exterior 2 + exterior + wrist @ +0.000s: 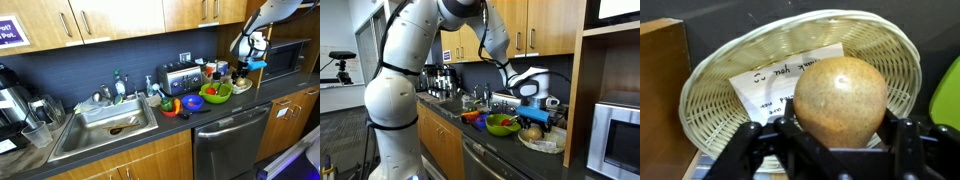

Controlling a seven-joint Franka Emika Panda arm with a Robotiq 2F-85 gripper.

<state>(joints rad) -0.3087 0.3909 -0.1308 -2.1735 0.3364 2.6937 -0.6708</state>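
Hand (838, 137) in a part-open grip on a round tan object (840, 92), above a wicker basket (725, 75) with a paper slip (765, 78)

This is a kitchen, seemingly in a workplace. A long dark counter (200, 120) runs below wooden wall cabinets (110, 18) and a dark backsplash (90, 62). A steel sink (85, 132) with a faucet (108, 95) and soap bottles (118, 86) is set into the counter, and a dishwasher (228, 145) is built in below. A toaster (180, 78), a coffee machine (12, 95) and a microwave (285, 57) stand along it, with a green bowl (215, 97) nearby. The wrist view shows a woven basket (720, 85) and a round tan food item (840, 95). In an exterior view, an open carpeted room with a tripod (340, 65) lies beyond.
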